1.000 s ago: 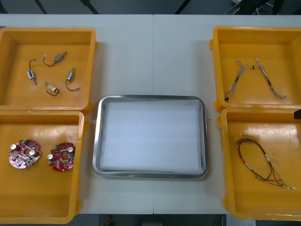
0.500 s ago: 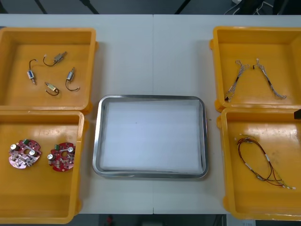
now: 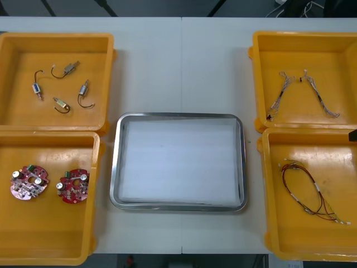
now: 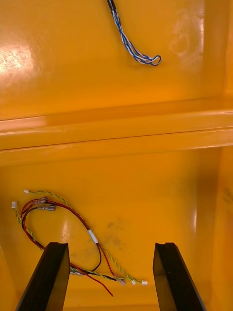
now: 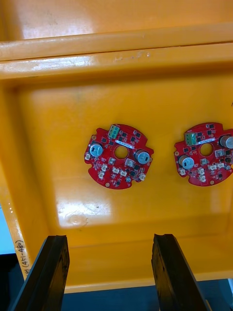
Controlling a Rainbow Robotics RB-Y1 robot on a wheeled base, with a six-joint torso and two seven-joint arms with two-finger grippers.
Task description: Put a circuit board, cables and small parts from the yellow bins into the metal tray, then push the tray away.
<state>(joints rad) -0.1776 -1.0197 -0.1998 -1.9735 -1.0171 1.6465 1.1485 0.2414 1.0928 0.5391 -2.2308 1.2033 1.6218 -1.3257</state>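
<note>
On the light table (image 3: 181, 61), four yellow plastic bins (image 3: 56, 36) are set two per side edge, w/ a white-lined rect. metal tray (image 3: 114, 167) placed between. Two round red circuit boards (image 3: 73, 186) are kept in the left near-corner bin; the left gripper (image 5: 109, 237) is held above it, fingers wide apart. The right gripper (image 4: 109, 244), also spread wide, is held over the red-and-yellow cable (image 4: 92, 236) in the right near-corner bin.

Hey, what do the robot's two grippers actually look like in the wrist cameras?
The left gripper and the right gripper look alike. Each has two matte black fingers, broad flat bars that narrow slightly toward squared, faintly slanted tips. Their surfaces are plain, with no markings or cables on them.
</note>
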